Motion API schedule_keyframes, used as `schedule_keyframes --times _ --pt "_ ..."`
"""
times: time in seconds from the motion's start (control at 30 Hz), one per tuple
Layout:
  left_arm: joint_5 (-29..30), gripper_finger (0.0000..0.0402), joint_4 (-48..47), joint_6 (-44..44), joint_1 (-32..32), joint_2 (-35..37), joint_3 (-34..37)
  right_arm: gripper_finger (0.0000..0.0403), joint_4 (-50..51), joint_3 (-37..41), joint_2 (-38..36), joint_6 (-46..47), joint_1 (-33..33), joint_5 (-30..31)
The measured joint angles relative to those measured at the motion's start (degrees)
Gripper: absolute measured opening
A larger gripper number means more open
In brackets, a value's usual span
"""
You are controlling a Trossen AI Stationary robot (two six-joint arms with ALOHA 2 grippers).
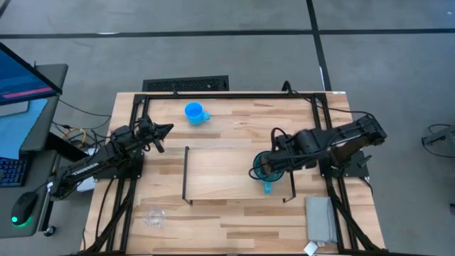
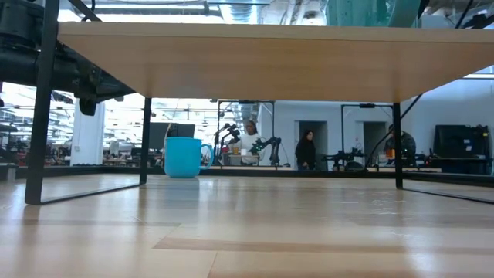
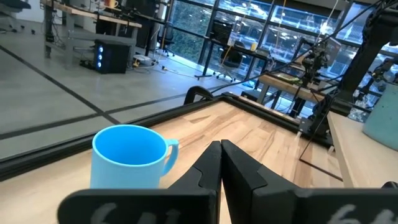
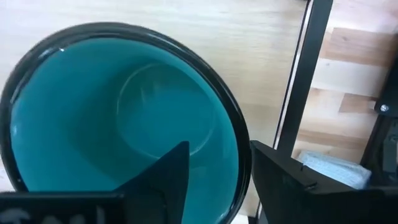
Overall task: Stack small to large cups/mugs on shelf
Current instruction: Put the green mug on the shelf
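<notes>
Grey concrete floor [image 1: 213,43], glass-walled lab with workbenches [image 3: 112,18] beyond.

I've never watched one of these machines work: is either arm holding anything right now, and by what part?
No. The right gripper is open at the rim of the teal mug on the shelf. The left gripper, shut, holds nothing.

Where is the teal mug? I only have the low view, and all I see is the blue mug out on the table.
Observer: The teal mug is at the right end of the shelf, with the right gripper at its rim.
Operator: And the left arm?
Observer: The left gripper is shut, close to the blue mug but not touching it.
Operator: Where is the glass?
Observer: The glass cup stands on the tabletop, off the shelf, on the left arm's side.
</notes>
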State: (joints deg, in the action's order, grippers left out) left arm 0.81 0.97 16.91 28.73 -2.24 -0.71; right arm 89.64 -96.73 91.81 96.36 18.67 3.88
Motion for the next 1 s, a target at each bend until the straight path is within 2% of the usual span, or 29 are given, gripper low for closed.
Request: schedule_keyframes --times 0.27,0.47,0.77,1.0 --pt "0.0 0.0 0.0 0.0 0.0 0.0 0.0 0.019 -0.4 -0.4 0.0 -4.3 -2.5 -1.3" --pt "0.0 0.0 0.0 0.0 0.0 0.0 0.0 0.0187 -0.2 -5.1 0.0 -8.3 -3.9 -0.9" --pt "0.0 0.0 0.0 -0.7 0.0 0.0 0.0 0.0177 0.3 -12.2 0.0 -14.7 -6.7 3.6" --pt "-0.1 0.0 0.0 -2.7 0.0 0.0 0.0 0.0159 0.3 -12.5 0.0 -17.4 -9.0 3.7"
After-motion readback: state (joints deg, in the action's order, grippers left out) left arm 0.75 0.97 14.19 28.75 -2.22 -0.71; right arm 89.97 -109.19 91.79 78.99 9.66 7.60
